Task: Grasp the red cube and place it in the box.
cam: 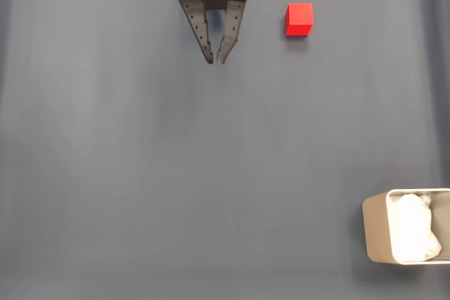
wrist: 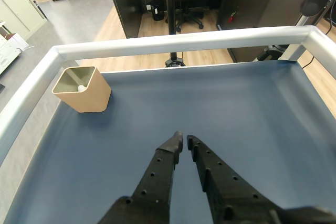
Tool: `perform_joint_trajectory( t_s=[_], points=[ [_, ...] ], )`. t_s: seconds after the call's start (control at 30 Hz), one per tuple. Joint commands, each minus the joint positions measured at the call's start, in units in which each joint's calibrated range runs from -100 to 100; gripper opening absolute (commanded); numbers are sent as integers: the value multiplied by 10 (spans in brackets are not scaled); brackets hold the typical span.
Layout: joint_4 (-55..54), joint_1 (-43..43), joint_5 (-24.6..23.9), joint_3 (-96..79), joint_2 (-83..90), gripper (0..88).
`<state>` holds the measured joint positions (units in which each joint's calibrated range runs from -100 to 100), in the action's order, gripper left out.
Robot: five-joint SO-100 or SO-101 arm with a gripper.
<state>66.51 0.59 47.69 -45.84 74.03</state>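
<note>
You are starting from 0: your tool point(cam: 219, 60) is hanging closed and empty at 12 o'clock, the red cube point(cam: 299, 19) sitting ungrasped at 1 o'clock, the box point(cam: 375, 233) waiting at 5.

Red cube point(cam: 299, 19), beige box point(wrist: 83, 88) w/ white lining, black hand point(cam: 217, 58), blue-grey mat point(cam: 176, 173).

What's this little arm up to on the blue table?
A small robot arm is meant to put the red cube into the box. Nothing is picked up yet. In the fixed view its black gripper hangs at the top edge with its fingers nearly together and empty, the cube lying apart to its right. The beige box sits in the far bottom-right corner of the dark blue mat, with white paper inside.
</note>
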Motion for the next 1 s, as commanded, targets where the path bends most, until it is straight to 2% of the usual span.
perform_joint_trajectory(
  t_s=[0.0,0.37,0.63,0.97],
  points=[
    [29,-5,5,67,-31,0],
    [119,1,16,125,-109,0],
    [118,14,44,111,-136,0],
    [125,109,57,55,-105,0]
  ],
)
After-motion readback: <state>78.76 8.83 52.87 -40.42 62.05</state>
